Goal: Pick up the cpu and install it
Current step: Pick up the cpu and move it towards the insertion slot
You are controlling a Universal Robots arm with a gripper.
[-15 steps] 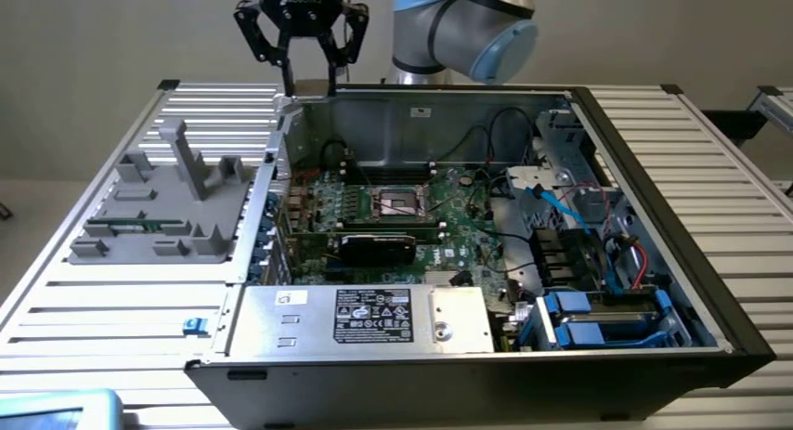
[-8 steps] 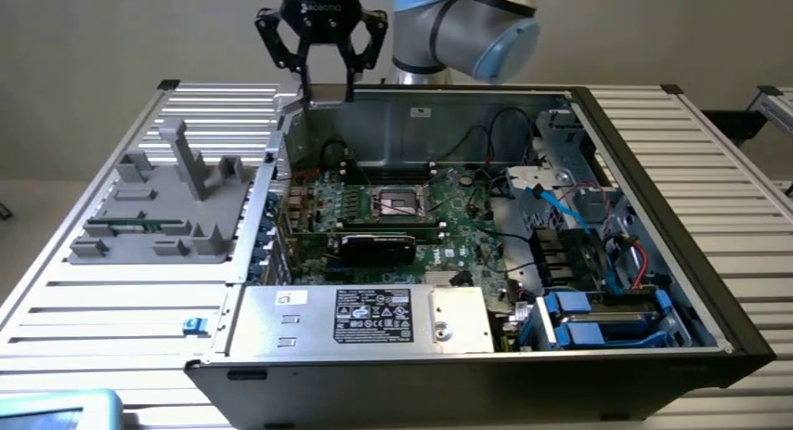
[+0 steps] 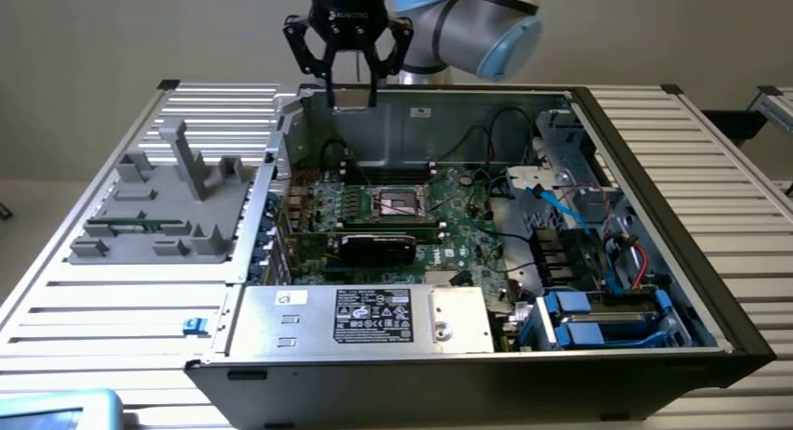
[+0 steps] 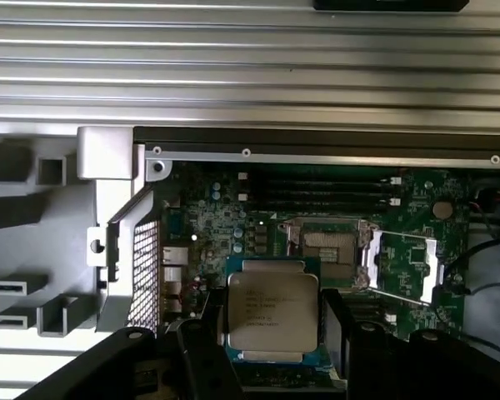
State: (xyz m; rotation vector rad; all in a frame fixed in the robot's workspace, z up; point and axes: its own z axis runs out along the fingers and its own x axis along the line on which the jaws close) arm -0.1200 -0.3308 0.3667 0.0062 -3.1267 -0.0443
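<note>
The cpu (image 3: 352, 97), a flat square chip with a silver top, hangs in my gripper (image 3: 352, 86) about level with the top of the rear wall of the open computer case (image 3: 644, 170). In the wrist view the cpu (image 4: 271, 310) sits face up between the two black fingers (image 4: 207, 354), which press on its opposite edges. The black cpu socket (image 3: 402, 202) lies on the green motherboard, below and in front of the gripper in the exterior view. Its metal frame (image 4: 402, 262) stands flipped open beside the bare socket (image 4: 328, 248).
A grey plastic fixture (image 3: 162, 207) stands on the slatted table at the exterior view's left. Inside the case are a black card (image 3: 378, 246), a silver power supply (image 3: 359, 314), blue drive brackets (image 3: 607, 319) and loose cables (image 3: 558, 207). The case walls ring the board.
</note>
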